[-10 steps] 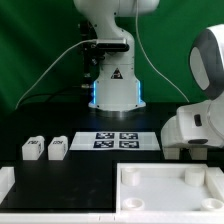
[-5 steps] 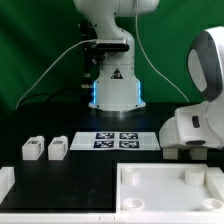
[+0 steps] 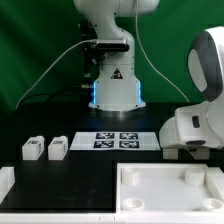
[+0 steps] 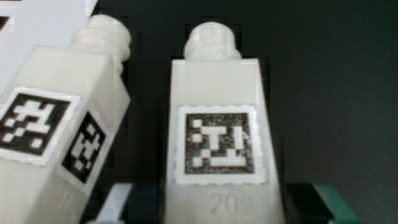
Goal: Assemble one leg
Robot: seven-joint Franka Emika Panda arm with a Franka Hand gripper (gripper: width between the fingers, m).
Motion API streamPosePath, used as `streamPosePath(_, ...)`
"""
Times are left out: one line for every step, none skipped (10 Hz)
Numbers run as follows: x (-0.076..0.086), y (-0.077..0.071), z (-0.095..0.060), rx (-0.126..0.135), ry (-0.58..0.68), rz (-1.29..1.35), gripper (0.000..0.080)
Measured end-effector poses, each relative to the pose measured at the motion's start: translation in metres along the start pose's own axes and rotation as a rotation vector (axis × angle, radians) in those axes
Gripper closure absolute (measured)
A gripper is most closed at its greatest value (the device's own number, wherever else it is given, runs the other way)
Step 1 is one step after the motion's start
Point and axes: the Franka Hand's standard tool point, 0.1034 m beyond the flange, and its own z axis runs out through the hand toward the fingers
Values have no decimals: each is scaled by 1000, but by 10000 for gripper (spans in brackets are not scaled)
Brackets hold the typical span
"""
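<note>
In the wrist view a white leg (image 4: 217, 120) with a black-and-white tag and the number 20 is gripped between my closed fingers (image 4: 228, 206). The fingers (image 4: 135, 205) stand on either side of it, with their dark pads against its sides. A second leg (image 4: 68, 110) lies right beside it, just outside one finger. In the exterior view my gripper's hand (image 3: 190, 135) hangs low at the right, behind the panel; its fingers are hidden there, and the near ends of these two legs show below the hand. Two more legs (image 3: 33, 148) (image 3: 58, 148) lie at the left.
The large white rimmed panel (image 3: 170, 192) lies at the front right. The marker board (image 3: 120, 140) lies in the middle in front of the robot base (image 3: 115, 85). A white block edge (image 3: 5, 185) sits at the front left.
The arm's upper part has shifted very slightly at the exterior view's right. The right leg under the hand has shifted slightly to the right; the other legs and the panel have not moved.
</note>
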Motion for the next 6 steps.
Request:
streamPosePath(0,0,0,0,0,0,508)
streamPosePath(0,0,0,0,0,0,508)
streamPosePath(0,0,0,0,0,0,508)
streamPosePath(0,0,0,0,0,0,508)
streamPosePath(0,0,-1,0,1,-1,508)
streamPosePath(1,4,-14,-3,32,-40,508)
